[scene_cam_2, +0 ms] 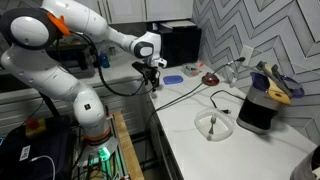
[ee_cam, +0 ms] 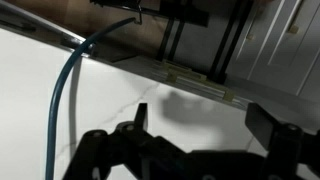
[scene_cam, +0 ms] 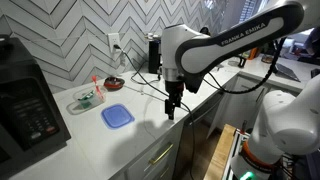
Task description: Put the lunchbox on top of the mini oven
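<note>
The lunchbox (scene_cam: 117, 116) is a flat container with a blue lid, lying on the white counter; it also shows in an exterior view (scene_cam_2: 172, 77). The mini oven (scene_cam: 25, 105) is the large black box with a keypad at the counter's end, seen in both exterior views (scene_cam_2: 180, 45). My gripper (scene_cam: 171, 108) hangs over the counter's front edge, beside the lunchbox and apart from it (scene_cam_2: 153, 78). In the wrist view the jaws (ee_cam: 205, 125) are open and empty above bare counter. The lunchbox is out of the wrist view.
A clear container with green and red contents (scene_cam: 86, 98) sits near the oven. A small red bowl (scene_cam: 114, 82) stands by the wall. A slim black utensil holder (scene_cam_2: 262, 105) stands farther along. A blue cable (ee_cam: 65, 90) crosses the counter. A utensil (scene_cam_2: 213, 123) lies in a clear container on the counter.
</note>
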{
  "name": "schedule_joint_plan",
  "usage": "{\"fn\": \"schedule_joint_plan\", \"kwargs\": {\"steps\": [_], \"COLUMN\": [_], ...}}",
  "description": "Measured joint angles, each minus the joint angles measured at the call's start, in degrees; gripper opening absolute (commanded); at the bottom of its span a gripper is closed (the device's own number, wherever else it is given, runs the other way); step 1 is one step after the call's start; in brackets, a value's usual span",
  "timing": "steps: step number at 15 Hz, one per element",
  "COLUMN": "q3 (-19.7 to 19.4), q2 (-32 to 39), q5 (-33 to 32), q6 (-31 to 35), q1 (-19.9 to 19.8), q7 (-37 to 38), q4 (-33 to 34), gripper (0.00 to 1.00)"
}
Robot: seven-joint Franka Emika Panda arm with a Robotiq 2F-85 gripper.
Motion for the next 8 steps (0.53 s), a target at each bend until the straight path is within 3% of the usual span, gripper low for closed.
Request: {"fn": "schedule_joint_plan", "kwargs": {"steps": [5, 8], "q3": [0.03, -0.12], "q2": [0.04, -0.69], "q5": [-0.46, -5.21], "q6": [1.51, 6.59], "q1": [-0.37, -3.58], "q7": [1.41, 5.78], "q4": [0.21, 0.76], "gripper": [1.00, 1.00]}}
